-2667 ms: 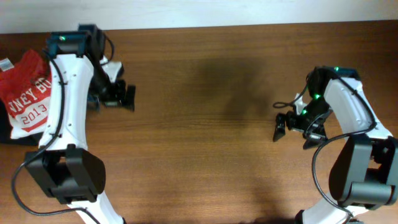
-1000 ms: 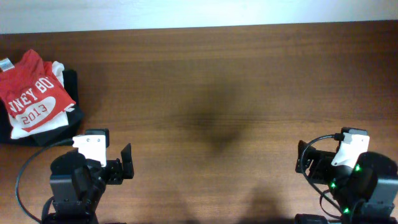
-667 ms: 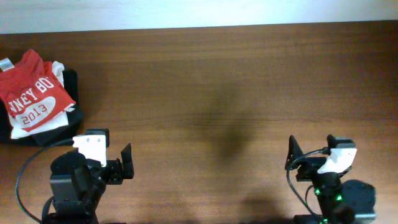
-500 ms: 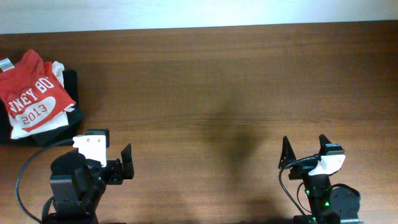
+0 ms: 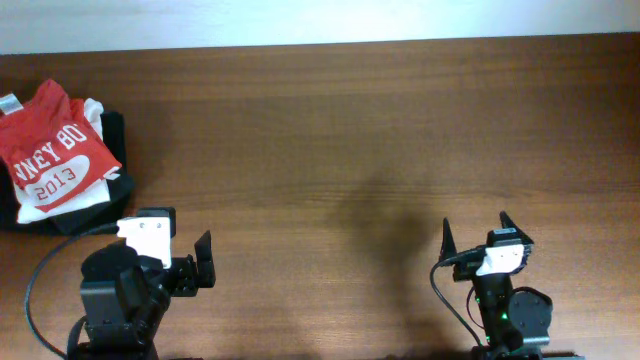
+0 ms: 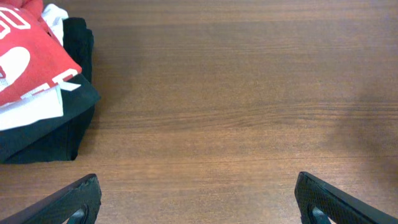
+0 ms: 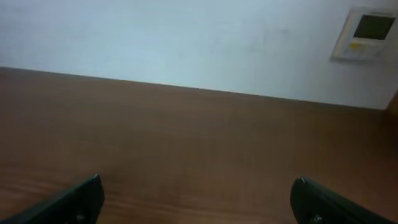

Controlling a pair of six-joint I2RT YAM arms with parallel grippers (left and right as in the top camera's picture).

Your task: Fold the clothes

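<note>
While the red-orange T-shirt lies folded at upper left, my left gripper and right gripper gape empty along the bottom.

Since the earliest frame, left gripper withdrawn from just beside the red-orange T-shirt, which now lies well ahead of its fingers and to their left; right gripper pulled back to the near edge of the table, then turned, fingers pointing straight up-table.
</note>
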